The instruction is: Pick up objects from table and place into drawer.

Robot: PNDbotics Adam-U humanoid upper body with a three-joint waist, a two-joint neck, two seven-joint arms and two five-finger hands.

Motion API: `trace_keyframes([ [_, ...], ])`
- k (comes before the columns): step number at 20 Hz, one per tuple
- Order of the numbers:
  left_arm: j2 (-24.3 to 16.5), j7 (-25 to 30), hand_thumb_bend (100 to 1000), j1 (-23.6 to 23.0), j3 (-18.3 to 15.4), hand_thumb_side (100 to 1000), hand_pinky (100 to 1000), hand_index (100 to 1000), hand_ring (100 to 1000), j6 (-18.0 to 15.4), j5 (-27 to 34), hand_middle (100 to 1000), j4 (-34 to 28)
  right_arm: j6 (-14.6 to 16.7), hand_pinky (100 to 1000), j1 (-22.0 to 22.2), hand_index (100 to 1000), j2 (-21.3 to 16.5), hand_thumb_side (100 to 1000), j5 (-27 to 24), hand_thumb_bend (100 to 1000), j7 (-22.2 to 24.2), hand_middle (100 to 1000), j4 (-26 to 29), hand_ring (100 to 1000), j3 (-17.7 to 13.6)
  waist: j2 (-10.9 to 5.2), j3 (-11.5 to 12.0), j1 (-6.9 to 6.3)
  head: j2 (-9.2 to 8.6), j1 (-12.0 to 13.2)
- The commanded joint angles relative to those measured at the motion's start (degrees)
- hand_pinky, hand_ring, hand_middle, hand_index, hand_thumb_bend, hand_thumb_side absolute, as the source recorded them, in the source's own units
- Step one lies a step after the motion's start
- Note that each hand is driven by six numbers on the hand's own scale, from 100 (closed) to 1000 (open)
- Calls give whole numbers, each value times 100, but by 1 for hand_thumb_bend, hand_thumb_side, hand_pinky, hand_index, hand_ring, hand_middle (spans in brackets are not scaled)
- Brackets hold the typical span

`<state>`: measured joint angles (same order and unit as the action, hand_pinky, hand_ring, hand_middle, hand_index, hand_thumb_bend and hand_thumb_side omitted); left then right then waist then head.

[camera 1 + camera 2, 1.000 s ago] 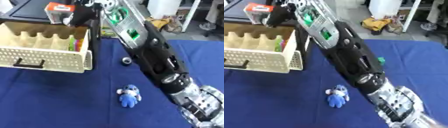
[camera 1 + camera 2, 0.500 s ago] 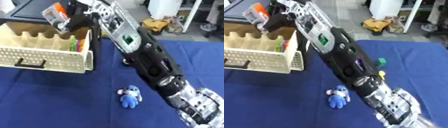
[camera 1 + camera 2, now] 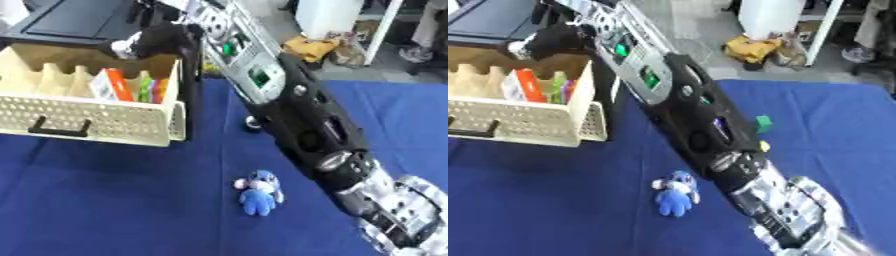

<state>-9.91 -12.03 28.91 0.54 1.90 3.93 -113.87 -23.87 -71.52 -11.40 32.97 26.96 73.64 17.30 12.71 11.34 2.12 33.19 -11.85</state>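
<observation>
Cream perforated plastic is forming the drawer, which is sitting open at the left of the blue tabletop. Inside the drawer, an orange-and-white box is leaning against a divider, beside some green, orange and pink items at the drawer's right end. Above the drawer's back right corner, the right hand is hovering; its fingers look empty, though whether they are curled or straight is too blurred to tell. So part of the job appears done. Right of the drawer, several things are waiting, among them a small dark round object near its front corner, a blue plush toy further forward, and a green block farthest right.
</observation>
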Motion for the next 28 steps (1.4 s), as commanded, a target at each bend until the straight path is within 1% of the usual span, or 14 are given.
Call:
trace_keyframes([
  [1, -19, 19, 100, 56, 0, 1000, 492, 790, 367, -2, -3, 488, -72, -6, 100, -85, 774, -266, 478, -131, 488, -25, 617, 263, 245, -47, -108, -6, -25, 8, 20],
  [5, -29, 13, 100, 51, -6, 1000, 492, 790, 367, -2, -9, 488, -72, -84, 100, -64, 767, -441, 495, -316, 482, -86, 605, 575, 239, -95, -118, -22, -28, 37, 48],
  [10, -50, -10, 100, 34, -24, 1000, 493, 789, 367, -3, -34, 487, -72, -260, 100, -20, 763, -784, 530, -659, 471, -375, 593, 1370, 237, -303, -126, -66, -40, 120, 142],
  [12, -61, -21, 100, 34, -32, 1000, 494, 790, 367, -7, -48, 487, -72, -360, 100, 49, 795, -958, 561, -861, 463, -527, 599, 1723, 250, -384, -129, -91, -50, 156, 185],
  [13, -68, -28, 100, 34, -38, 1000, 495, 790, 367, -10, -61, 487, -72, -398, 100, 109, 807, -1053, 577, -994, 460, -617, 603, 1929, 277, -446, -132, -107, -61, 182, 206],
  [14, -73, -35, 100, 33, -41, 1000, 495, 790, 367, -12, -76, 487, -72, -441, 100, 174, 807, -1142, 577, -1134, 460, -710, 603, 2127, 277, -504, -134, -118, -70, 202, 220],
  [16, -81, -45, 100, 34, -44, 1000, 502, 790, 367, -17, -102, 487, -72, -515, 100, 317, 818, -1304, 641, -1388, 456, -951, 585, 2487, 379, -647, -141, -148, -95, 263, 239],
  [17, -87, -50, 100, 35, -46, 1000, 509, 790, 368, -22, -112, 487, -72, -540, 100, 404, 819, -1393, 639, -1529, 454, -1097, 585, 2668, 428, -721, -144, -164, -109, 289, 250],
  [18, -93, -54, 100, 35, -48, 1000, 510, 790, 368, -26, -122, 487, -72, -557, 102, 494, 819, -1480, 637, -1686, 454, -1244, 585, 2838, 439, -781, -146, -175, -119, 307, 260],
  [19, -104, -62, 100, 34, -54, 1000, 514, 790, 368, -29, -139, 488, -72, -550, 279, 602, 816, -1585, 650, -1864, 454, -1405, 595, 3016, 509, -843, -147, -195, -135, 326, 281],
  [21, -130, -78, 100, 36, -62, 1000, 515, 791, 369, -37, -179, 488, -72, -517, 400, 828, 802, -1803, 694, -2224, 455, -1734, 603, 3343, 567, -947, -146, -234, -164, 359, 322],
  [23, -164, -91, 100, 53, -68, 1000, 517, 791, 371, -54, -230, 488, -72, -458, 440, 1061, 801, -2009, 694, -2554, 455, -2082, 621, 3667, 587, -1049, -141, -274, -194, 370, 364],
  [25, -199, -99, 100, 76, -68, 1000, 518, 792, 371, -76, -282, 488, -72, -372, 457, 1283, 800, -2197, 695, -2842, 393, -2430, 633, 3960, 598, -1150, -136, -306, -222, 361, 399],
  [28, -272, -112, 100, 115, -67, 1000, 518, 792, 371, -108, -350, 488, -72, -32, 478, 1573, 795, -2496, 704, -3186, 323, -3000, 645, 4079, 610, -1296, -130, -347, -271, 330, 453],
])
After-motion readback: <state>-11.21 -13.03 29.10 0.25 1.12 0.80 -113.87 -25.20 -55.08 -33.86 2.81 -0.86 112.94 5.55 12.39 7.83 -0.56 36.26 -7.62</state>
